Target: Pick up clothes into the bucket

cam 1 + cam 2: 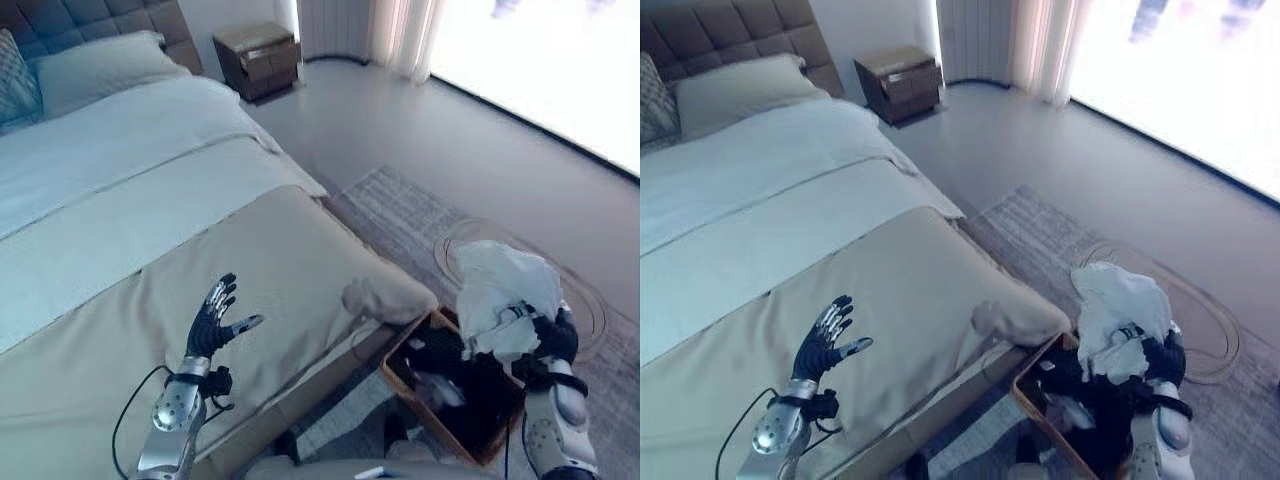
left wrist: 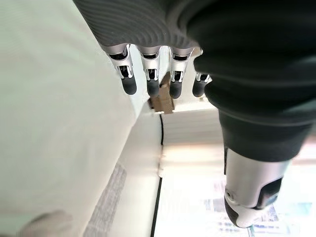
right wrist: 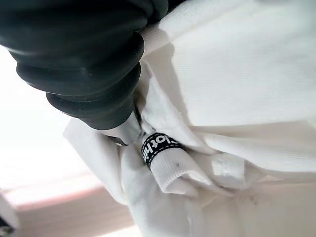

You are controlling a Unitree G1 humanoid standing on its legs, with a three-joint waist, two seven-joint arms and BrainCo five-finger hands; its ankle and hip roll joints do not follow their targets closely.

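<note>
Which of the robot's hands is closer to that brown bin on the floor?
The right. Its right hand holds a white garment just above the bin, which stands at the bed's foot. The left hand hovers open over the bed, well off to the side.

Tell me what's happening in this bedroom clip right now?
The robot's right hand holds a bunched white garment above the bucket, a brown-sided bin with dark contents on the rug at the foot of the bed. The left hand hovers open over the beige cover, holding nothing. The garment is not yet in the bucket.
</note>
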